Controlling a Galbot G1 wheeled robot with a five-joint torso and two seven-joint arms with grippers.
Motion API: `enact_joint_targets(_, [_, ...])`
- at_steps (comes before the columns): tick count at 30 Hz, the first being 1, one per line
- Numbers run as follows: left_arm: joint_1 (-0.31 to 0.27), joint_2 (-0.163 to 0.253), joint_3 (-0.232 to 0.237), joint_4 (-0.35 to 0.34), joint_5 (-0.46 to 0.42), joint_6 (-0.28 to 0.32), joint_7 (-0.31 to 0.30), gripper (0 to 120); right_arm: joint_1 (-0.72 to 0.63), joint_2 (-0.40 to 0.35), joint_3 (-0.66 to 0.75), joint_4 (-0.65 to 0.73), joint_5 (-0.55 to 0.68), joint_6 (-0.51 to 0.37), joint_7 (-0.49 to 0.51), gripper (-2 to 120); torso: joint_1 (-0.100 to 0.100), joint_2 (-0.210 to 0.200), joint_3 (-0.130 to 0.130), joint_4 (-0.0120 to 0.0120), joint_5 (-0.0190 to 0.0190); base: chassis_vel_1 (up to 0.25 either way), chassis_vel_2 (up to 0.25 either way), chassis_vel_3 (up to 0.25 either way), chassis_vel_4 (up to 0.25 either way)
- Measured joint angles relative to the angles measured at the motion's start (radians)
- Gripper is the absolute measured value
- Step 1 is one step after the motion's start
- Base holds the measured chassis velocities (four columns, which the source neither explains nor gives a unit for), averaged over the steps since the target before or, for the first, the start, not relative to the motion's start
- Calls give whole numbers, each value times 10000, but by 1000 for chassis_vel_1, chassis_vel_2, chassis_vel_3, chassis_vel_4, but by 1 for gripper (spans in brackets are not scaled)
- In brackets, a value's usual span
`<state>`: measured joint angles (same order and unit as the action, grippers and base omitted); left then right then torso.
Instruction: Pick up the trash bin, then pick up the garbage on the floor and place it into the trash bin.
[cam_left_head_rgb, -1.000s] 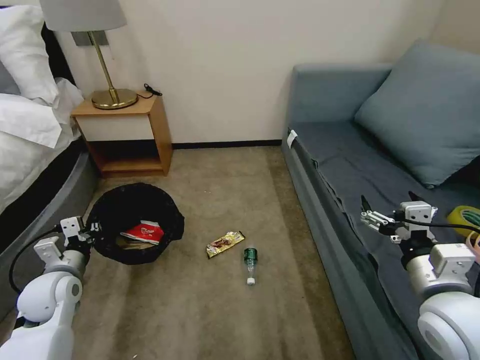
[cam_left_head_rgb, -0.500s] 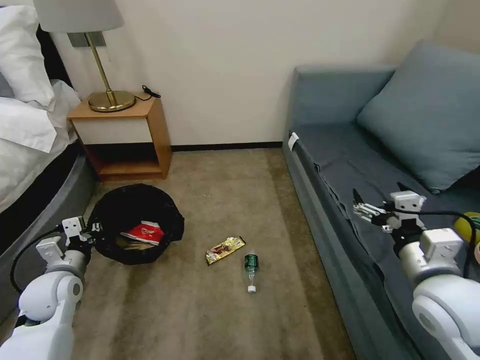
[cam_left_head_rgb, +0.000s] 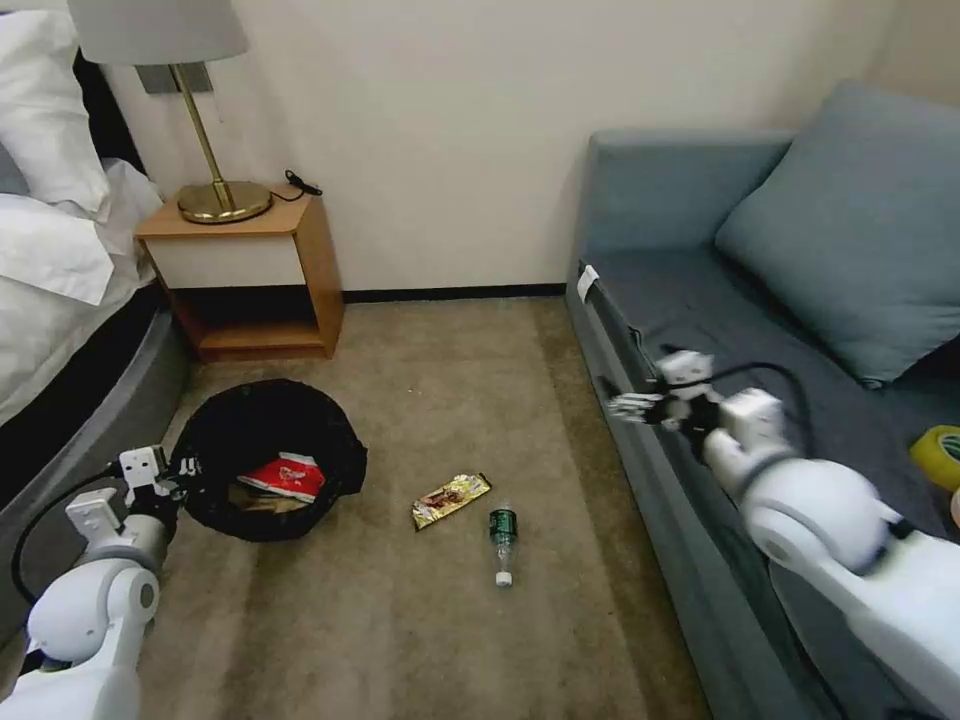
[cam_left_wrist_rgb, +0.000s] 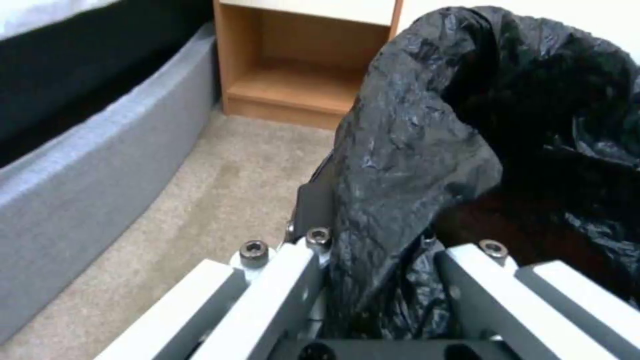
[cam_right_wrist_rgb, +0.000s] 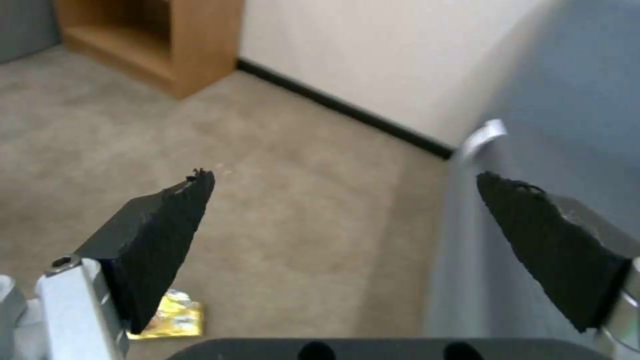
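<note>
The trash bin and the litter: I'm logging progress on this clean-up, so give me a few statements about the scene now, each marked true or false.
1. The left gripper is shut on the trash bin liner. True.
2. The red-and-white packet lies on the carpet. False: it is inside the bin.
3. The gold-brown wrapper and the bottle lie on the carpet. True.
4. The right gripper holds the bottle. False: it is open and empty, beside the sofa edge.

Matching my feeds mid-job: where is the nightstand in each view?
Head view: nightstand beyond the bin.
Left wrist view: nightstand close behind the bin.
Right wrist view: nightstand far across the carpet.
Shared landmark: the carpet before it.
</note>
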<state>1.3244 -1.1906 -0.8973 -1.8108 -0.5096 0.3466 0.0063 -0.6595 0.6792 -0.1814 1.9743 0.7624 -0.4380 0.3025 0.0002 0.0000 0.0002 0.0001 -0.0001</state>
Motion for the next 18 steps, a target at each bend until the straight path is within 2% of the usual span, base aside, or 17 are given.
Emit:
enact_joint_targets(3, [57, 94, -141, -35, -82, 3, 23, 4, 872, 583, -961, -721, 344, -154, 50, 100, -1, -1, 0, 0, -1, 0, 0, 0, 0])
enact_joint_targets(6, [93, 246, -488, -15, -216, 18, 68, 4, 1862, 1559, -2128, -1979, 1304, -567, 373, 100, 0, -2, -1, 0, 0, 0, 0, 0, 0])
enact_joint_targets(7, [93, 246, -488, -15, -216, 18, 68, 4, 1862, 1559, -2128, -1979, 1304, -567, 373, 100, 0, -2, -1, 0, 0, 0, 0, 0, 0])
enact_joint_targets(11, [164, 332, -820, 118, -303, 22, 109, 4, 2375, 2539, -2657, -3827, 2266, -910, 692, 100, 0, -2, 0, -1, 0, 0, 0, 0, 0])
enact_joint_targets(17, [273, 353, -949, 177, -362, 10, 171, 4, 2617, 3221, -2847, -5184, 3078, -1360, 799, 100, 0, -2, 0, -2, 0, 0, 0, 0, 0])
enact_joint_targets(18, [315, 357, -1000, 188, -369, -11, 190, 4, 2723, 3572, -2875, -5691, 3552, -1703, 942, 100, 0, -3, -1, -4, 1, 0, 0, 0, 0])
